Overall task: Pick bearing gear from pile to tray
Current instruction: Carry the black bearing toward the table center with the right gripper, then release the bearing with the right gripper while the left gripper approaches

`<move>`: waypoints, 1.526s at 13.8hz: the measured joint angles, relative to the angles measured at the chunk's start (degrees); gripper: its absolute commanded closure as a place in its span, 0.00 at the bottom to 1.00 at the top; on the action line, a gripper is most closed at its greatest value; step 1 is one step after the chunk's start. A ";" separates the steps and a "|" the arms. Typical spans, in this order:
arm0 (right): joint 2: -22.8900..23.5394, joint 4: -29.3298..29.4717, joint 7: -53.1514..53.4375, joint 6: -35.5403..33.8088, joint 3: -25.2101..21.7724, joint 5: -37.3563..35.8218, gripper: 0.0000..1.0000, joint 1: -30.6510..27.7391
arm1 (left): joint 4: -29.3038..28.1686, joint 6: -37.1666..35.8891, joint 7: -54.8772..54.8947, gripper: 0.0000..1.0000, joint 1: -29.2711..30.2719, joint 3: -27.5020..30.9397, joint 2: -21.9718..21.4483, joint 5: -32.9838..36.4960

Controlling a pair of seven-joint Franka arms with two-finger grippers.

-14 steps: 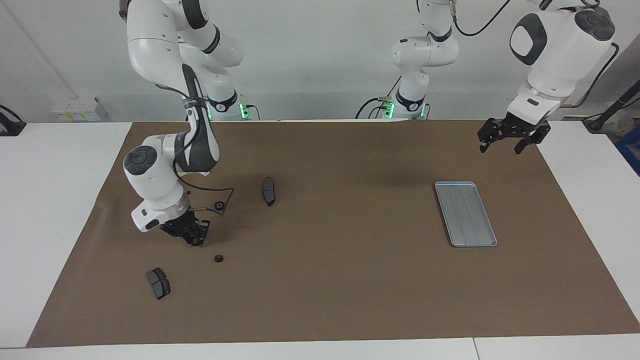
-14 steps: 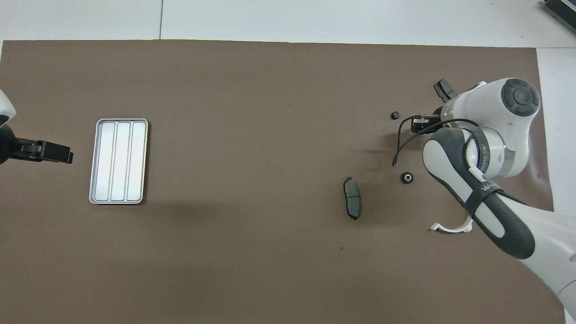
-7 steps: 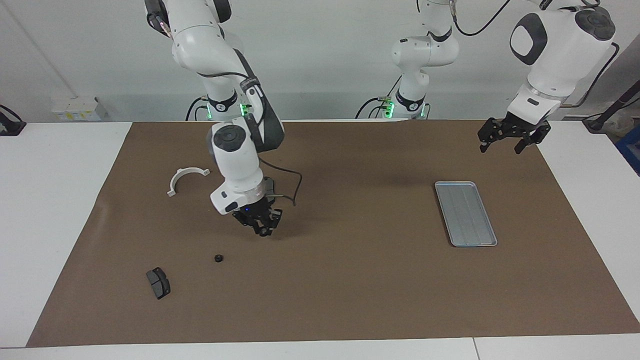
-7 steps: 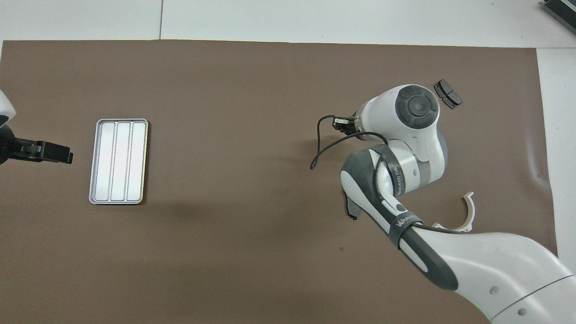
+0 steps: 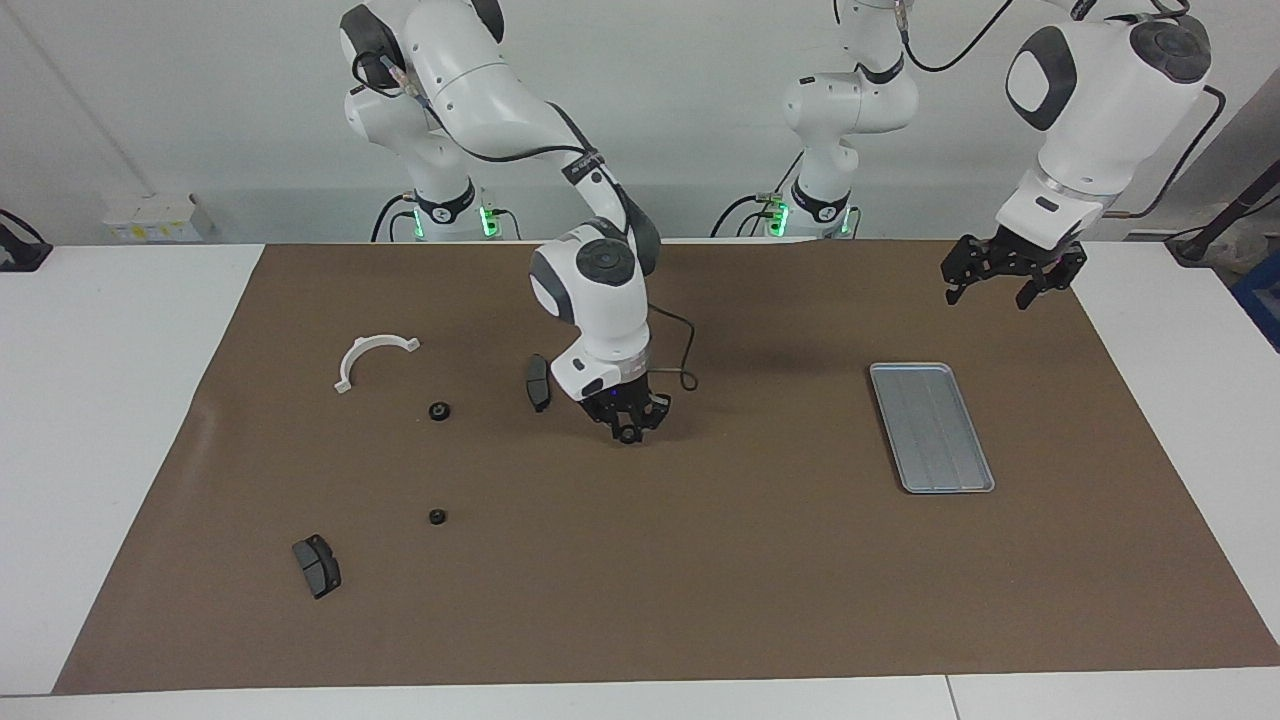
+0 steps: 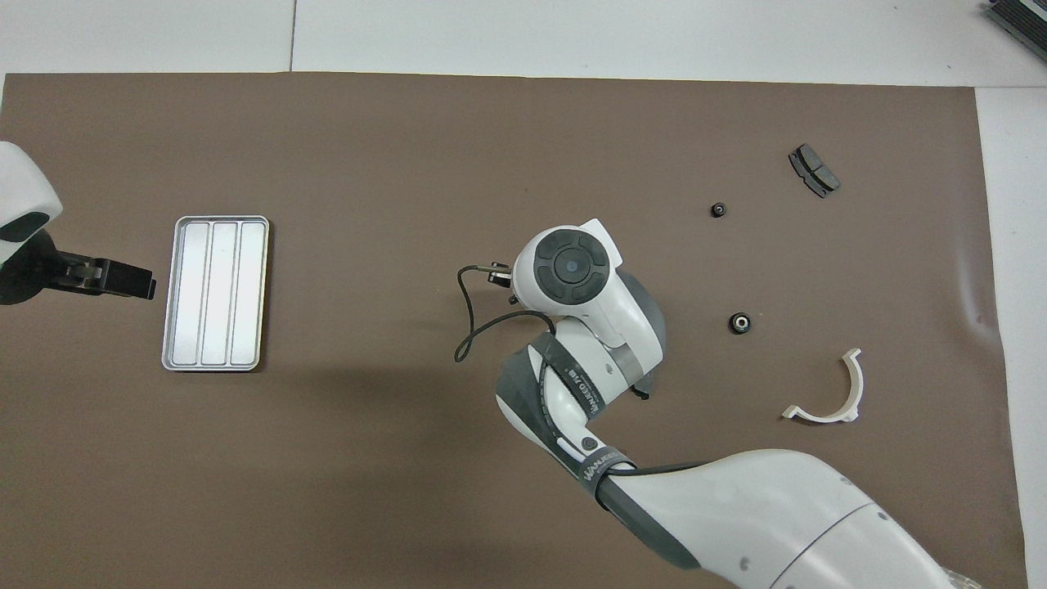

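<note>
My right gripper (image 5: pixel 628 428) hangs low over the middle of the mat, beside a dark brake pad (image 5: pixel 538 382). Its fingers are drawn together on a tiny black gear that I can hardly make out. In the overhead view only its tip (image 6: pixel 497 276) peeks out from under the wrist. Two black gears (image 5: pixel 438 411) (image 5: pixel 436 517) lie on the mat at the right arm's end, also seen from overhead (image 6: pixel 739 323) (image 6: pixel 717 209). The silver ribbed tray (image 5: pixel 930 428) (image 6: pixel 215 293) lies empty at the left arm's end. My left gripper (image 5: pixel 995 288) (image 6: pixel 139 282) waits open in the air beside it.
A white half-ring bracket (image 5: pixel 372 355) (image 6: pixel 834 393) lies nearer to the robots than the gears. A second brake pad (image 5: pixel 317 565) (image 6: pixel 814 170) lies farthest from the robots. The brown mat (image 5: pixel 700 560) covers the table between pile and tray.
My right arm has swung from the pile at its own end to the middle of the mat, toward the tray. The bracket has come fully into sight. The left gripper shifted slightly.
</note>
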 measured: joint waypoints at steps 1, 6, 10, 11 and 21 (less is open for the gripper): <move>0.30 0.16 0.91 0.00 -0.01 -0.01 1.00 1.50 | 0.00 0.12 -0.58 0.00 -1.21 -0.05 -0.04 0.00; 0.69 0.22 1.49 0.00 -0.05 -0.42 0.00 4.48 | -0.46 4.05 -9.79 0.00 -7.47 -0.27 -0.08 -0.01; 0.69 0.34 1.49 0.04 -0.44 -0.90 0.00 4.37 | -2.86 9.79 -16.99 0.00 -12.94 -0.44 -0.10 -0.04; 0.64 0.44 1.49 0.04 -0.55 -0.91 0.00 4.06 | -3.12 10.76 -18.00 0.00 -13.61 -0.42 -0.10 -0.30; -10.03 -9.60 -11.55 -0.08 -1.16 -1.22 0.00 -11.34 | -1.99 30.93 -40.99 0.00 -25.06 -0.47 11.04 -1.11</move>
